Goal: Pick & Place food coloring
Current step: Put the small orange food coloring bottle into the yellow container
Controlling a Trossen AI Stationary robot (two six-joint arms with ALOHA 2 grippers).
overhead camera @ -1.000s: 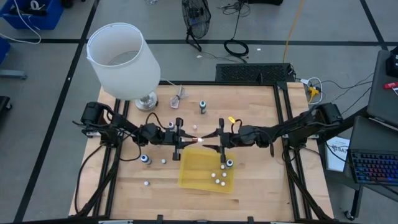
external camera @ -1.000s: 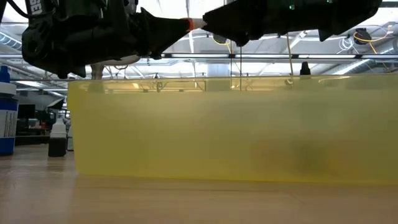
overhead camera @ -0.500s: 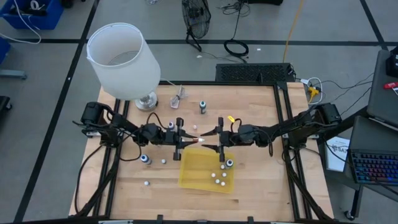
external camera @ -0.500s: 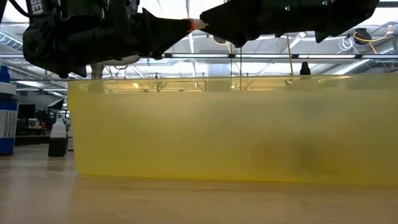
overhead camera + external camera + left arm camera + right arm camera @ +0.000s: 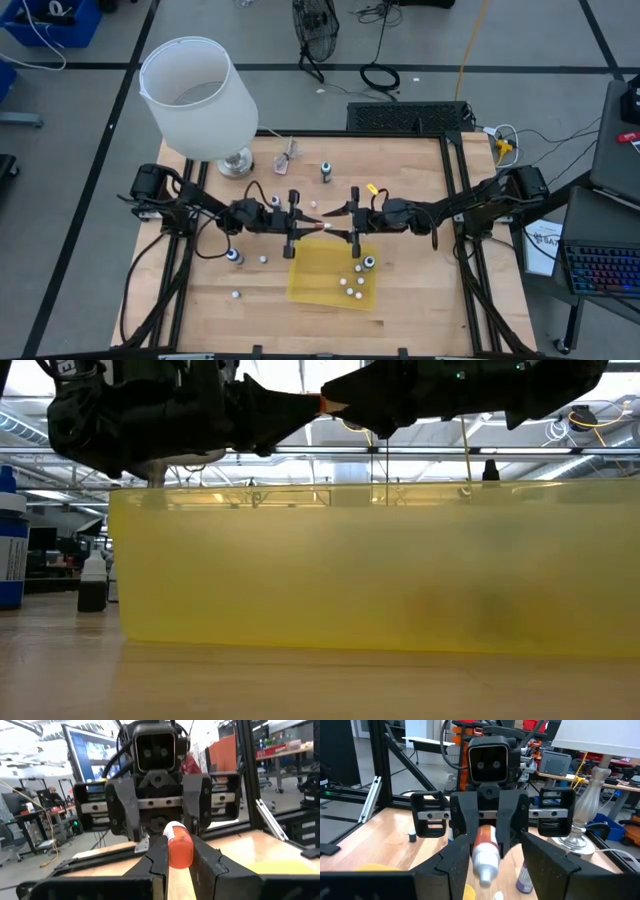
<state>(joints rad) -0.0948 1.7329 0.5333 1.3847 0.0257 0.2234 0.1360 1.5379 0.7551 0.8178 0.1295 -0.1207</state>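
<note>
The left gripper [image 5: 300, 226] is clamped on a small orange-red food coloring bottle with a white cap [image 5: 179, 845], holding it level in the air above the middle of the wooden table [image 5: 420, 290]. The right gripper [image 5: 345, 224] faces it nose to nose, its two dark fingers [image 5: 547, 857] spread apart on either side of the bottle's white cap end without pressing on it. Both grippers hover just above the far edge of a flat yellow translucent plastic tray [image 5: 318, 278], which lies toward the table's near edge. Several tiny whitish bottles [image 5: 350, 286] and one dark bottle with a pale cap [image 5: 368, 263] sit in the tray's right half. More small bottles stand loose on the table: one dark one [image 5: 326, 172] near the far edge, another [image 5: 233, 256] toward the left edge. A white-shaded lamp with a silver base [image 5: 197, 97] stands at the far left corner
</note>
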